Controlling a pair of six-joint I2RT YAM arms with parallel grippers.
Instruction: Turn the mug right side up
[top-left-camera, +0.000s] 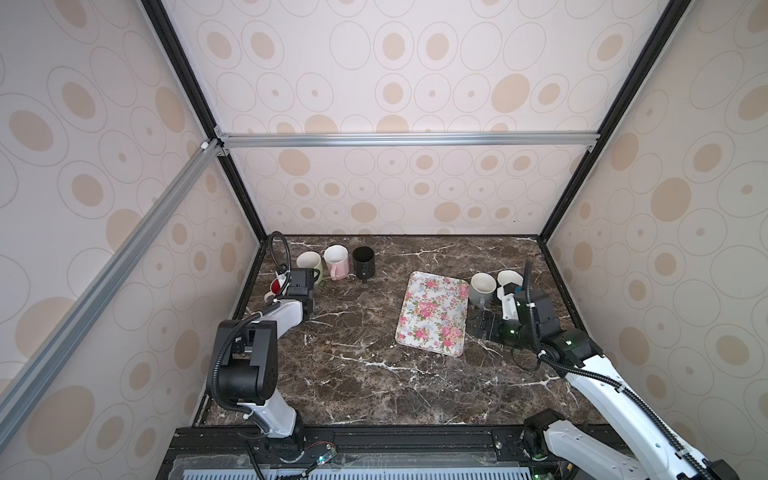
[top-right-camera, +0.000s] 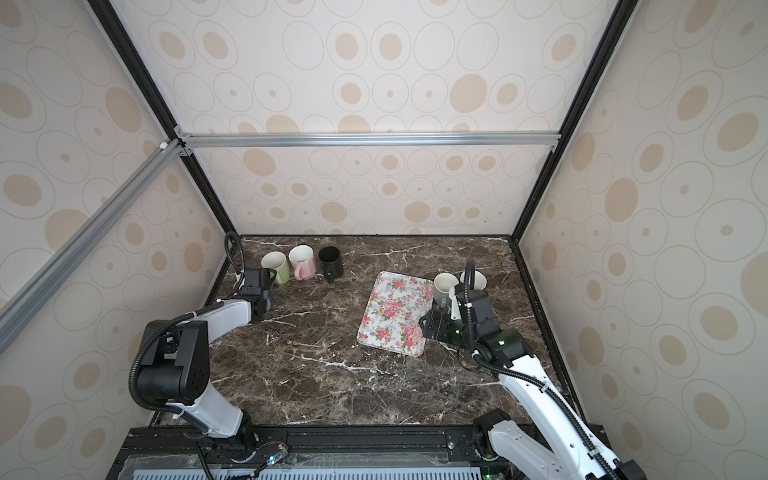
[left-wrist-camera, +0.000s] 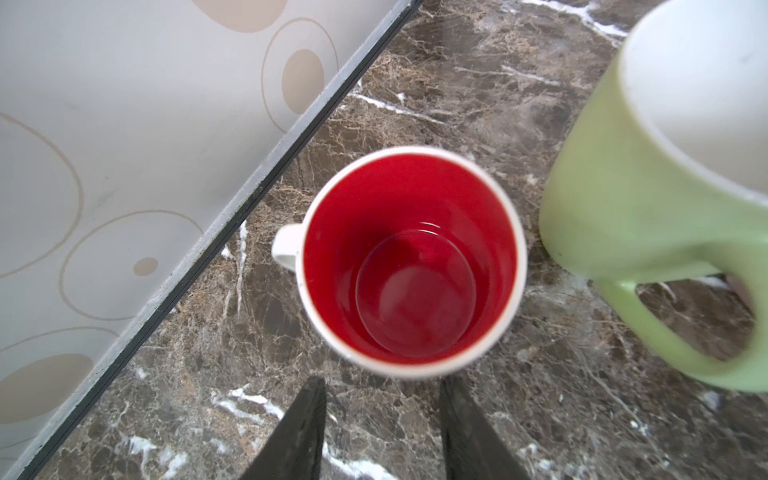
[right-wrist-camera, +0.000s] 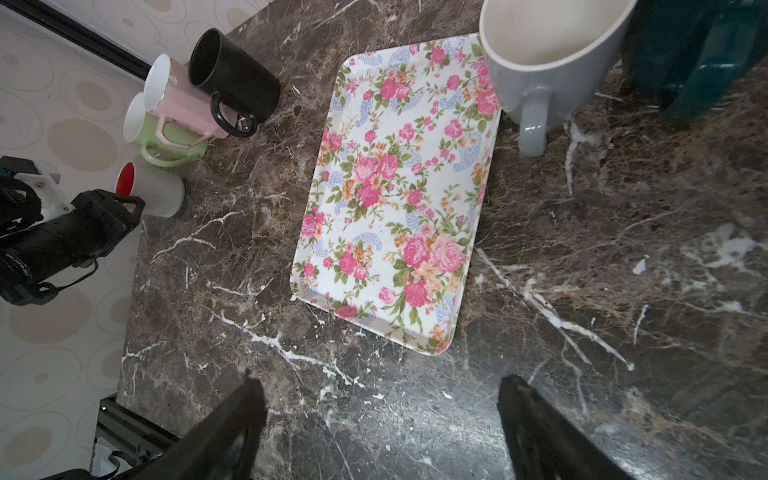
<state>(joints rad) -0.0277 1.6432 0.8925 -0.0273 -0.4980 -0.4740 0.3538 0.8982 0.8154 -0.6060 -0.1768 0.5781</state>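
Marble bench (top-left-camera: 353, 374), far left in a top view: the red-lined mug (top-left-camera: 275, 286) is seen standing mouth-up, long axis vertical, just ahead of the left gripper (left-wrist-camera: 382, 382), fingers spread, apparently touching nothing (blurry rim). The right gripper (right-wrist-camera: 381, 376) is spread too, well apart.

Robot lab cell, aluminium frame (top-left-camera: 407, 139), patterned panels (top-left-camera: 415, 62), marble-look tabletop (top-left-camera: 353, 374), left arm (top-left-camera: 286, 316), right arm (top-left-camera: 602, 384)

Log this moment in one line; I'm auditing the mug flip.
red-lined mug: upright on table | left jaws: apart, not gripping mug | right jaws: apart, empty, by tray
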